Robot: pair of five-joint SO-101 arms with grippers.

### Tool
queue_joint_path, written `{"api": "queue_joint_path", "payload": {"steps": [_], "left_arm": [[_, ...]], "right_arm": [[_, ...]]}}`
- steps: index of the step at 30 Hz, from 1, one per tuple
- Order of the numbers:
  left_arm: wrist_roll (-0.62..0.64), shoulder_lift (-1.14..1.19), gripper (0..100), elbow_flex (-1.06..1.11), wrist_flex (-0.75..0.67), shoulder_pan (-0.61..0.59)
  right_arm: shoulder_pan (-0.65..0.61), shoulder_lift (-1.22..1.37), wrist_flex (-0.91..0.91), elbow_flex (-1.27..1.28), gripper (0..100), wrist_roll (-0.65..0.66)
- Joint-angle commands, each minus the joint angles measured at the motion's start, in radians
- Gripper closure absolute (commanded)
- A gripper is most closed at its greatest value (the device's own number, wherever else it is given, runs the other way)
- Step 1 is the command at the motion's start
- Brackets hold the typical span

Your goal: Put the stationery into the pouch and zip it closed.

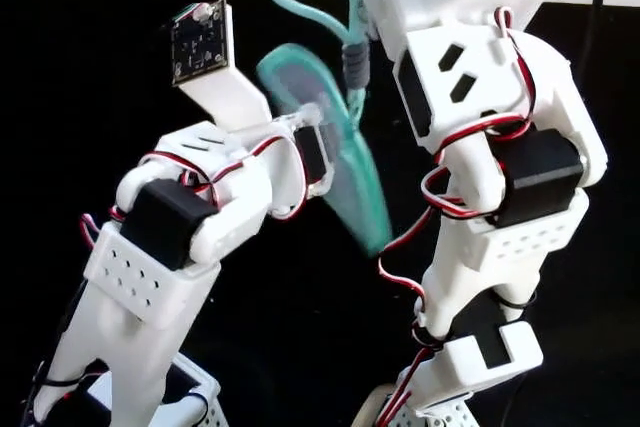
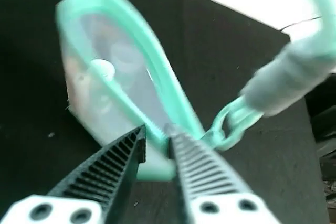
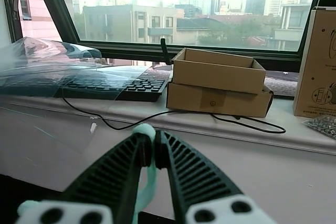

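A translucent pouch (image 1: 335, 157) with a mint-green rim hangs in the air between the two arms, tilted on edge. My left gripper (image 2: 156, 148) is shut on the pouch's green rim (image 2: 157, 169); in the high view it meets the pouch (image 1: 312, 127) from the left. Blurred pale shapes (image 2: 102, 72) show through the pouch wall (image 2: 121, 93); I cannot tell what they are. A mint strap (image 1: 300, 2) with a grey sleeve (image 2: 289, 77) loops up from the pouch. My right gripper (image 3: 153, 148) is shut on that strap (image 3: 144, 182), above the pouch.
The black table (image 1: 310, 347) lies well below the pouch. Both arm bodies crowd the space, left (image 1: 190, 227) and right (image 1: 500, 167). Beyond the table a window sill carries stacked cardboard boxes (image 3: 218, 82) and a keyboard (image 3: 123, 88).
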Motion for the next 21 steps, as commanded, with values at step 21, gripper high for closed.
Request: {"api": "queue_joint_path", "payload": {"steps": [21], "left_arm": [[-0.388,0.053,99,-0.186,-0.006,-0.081]], "right_arm": [[0.09,-0.03,-0.018,-0.001,99.3,-0.009]]}}
